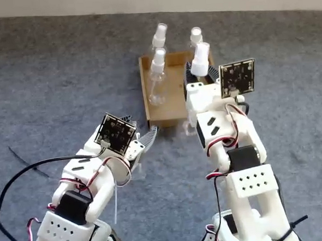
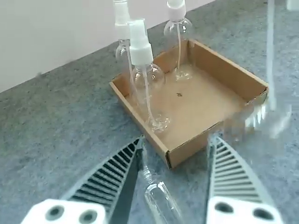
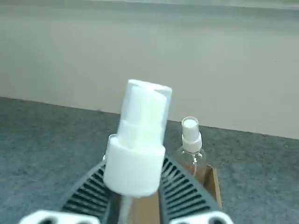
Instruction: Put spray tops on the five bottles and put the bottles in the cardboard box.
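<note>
L gripper (image 2: pixel 177 142) is over the grey carpet (image 1: pixel 49 78), fingers spread wide, gripping nothing. An uncapped bottle (image 2: pixel 159 198) lies on its side on the carpet, seen btwn those fingers, neck toward the box. Can't tell if it touches either finger. Just ahead of the fingertips is the near corner of the cardboard box (image 2: pixel 233 79), w/ the tips near the box wall but apart from it.

Inside the box, ahead of L gripper, a capped bottle (image 2: pixel 147 79) stands upright by the near side wall. A second capped bottle (image 2: pixel 177 32) stands upright farther in, by the far wall. A third capped bottle (image 2: pixel 122 28) stands behind the first. Its base is hidden, so can't tell whether it's in the box or just past it.

R gripper (image 3: pixel 135 172) is raised at the box's other side, in the high view (image 1: pixel 197 74) beside the box edge. Its fingers are clamped narrow on a white spray top (image 3: pixel 138 144), nozzle sticking up above the fingertips, thin dip tube (image 3: pixel 122 210) running down btwn the fingers. Beyond R gripper's tips, the second capped bottle stands just past the held top, w/ a corner of the box beside it.
</note>
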Robot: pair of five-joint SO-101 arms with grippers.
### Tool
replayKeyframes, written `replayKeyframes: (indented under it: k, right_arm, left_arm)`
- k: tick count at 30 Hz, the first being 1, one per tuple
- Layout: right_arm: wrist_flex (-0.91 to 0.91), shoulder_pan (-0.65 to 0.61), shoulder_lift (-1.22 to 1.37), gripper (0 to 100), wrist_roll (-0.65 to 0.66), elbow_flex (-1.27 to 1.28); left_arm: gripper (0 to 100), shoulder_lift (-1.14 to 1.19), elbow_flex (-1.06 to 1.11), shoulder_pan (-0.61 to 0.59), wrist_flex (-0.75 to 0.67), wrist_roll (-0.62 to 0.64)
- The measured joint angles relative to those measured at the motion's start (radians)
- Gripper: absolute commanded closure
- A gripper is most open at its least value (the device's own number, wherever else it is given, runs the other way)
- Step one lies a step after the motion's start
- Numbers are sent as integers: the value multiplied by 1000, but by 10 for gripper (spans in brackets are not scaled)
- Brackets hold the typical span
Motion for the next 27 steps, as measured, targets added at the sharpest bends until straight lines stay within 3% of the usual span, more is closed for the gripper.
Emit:
replayKeyframes:
  k: [5,12,27]
  right_arm:
    - [20,2,-52,994,0,0]
    - [247,2,-127,994,0,0]
    - [230,3,-170,994,0,8]
  left_arm:
    - [790,0,5,-49,0,0]
    - [790,0,5,-203,0,0]
    - [790,2,51,-218,-74,0]
